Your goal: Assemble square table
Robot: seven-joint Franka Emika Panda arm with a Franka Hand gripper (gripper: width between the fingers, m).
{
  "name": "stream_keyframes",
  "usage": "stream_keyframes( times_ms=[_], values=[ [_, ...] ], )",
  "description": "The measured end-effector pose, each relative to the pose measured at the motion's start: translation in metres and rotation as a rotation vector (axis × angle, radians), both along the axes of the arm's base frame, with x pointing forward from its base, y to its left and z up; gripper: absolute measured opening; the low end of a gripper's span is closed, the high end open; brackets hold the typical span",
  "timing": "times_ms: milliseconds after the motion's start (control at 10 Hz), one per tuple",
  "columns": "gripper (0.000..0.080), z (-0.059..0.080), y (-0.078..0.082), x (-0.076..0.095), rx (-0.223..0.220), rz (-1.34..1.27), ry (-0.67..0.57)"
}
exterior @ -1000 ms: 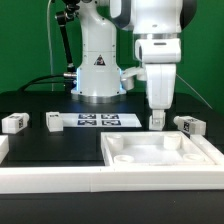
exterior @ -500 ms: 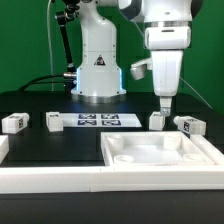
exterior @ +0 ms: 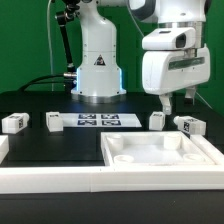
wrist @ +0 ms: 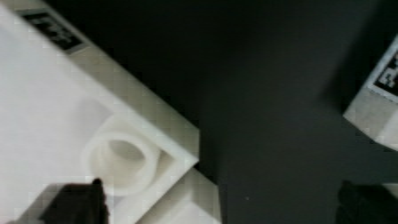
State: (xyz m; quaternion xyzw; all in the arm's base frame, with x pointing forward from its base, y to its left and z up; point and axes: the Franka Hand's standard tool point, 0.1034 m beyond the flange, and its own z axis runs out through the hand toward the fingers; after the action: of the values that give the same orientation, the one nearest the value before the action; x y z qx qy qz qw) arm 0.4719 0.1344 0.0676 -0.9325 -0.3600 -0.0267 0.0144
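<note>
Claw (exterior: 176,106) spread wide, empty; hangs above two legs (exterior: 157,119) near white slab (exterior: 160,160) on dark surface (exterior: 50,140).

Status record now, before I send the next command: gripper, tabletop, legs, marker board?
gripper: open, empty, raised above legs 3 and 4
square tabletop: flat on the table, rim up, no leg fitted
legs (from the exterior view's left to its right): leg 1, leg 2, leg 3, leg 4, all loose on the table
marker board: between leg 2 and leg 3
</note>
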Motion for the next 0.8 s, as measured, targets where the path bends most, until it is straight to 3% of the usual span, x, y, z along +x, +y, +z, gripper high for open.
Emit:
stream_keyframes(
  times_ms=[200,400,500,800],
  values=[
    [0.0648,-0.007,0.012,-0.004,0.024,-0.175,0.006],
    [0.0648,-0.007,0.014,-0.004,0.046,-0.357,0.025],
    [0.0648,-0.007,0.015,-0.005,0.044,-0.33,0.023],
    [0.0648,-0.009,0.041,-0.016,0.047,-0.336,0.031]
  ],
)
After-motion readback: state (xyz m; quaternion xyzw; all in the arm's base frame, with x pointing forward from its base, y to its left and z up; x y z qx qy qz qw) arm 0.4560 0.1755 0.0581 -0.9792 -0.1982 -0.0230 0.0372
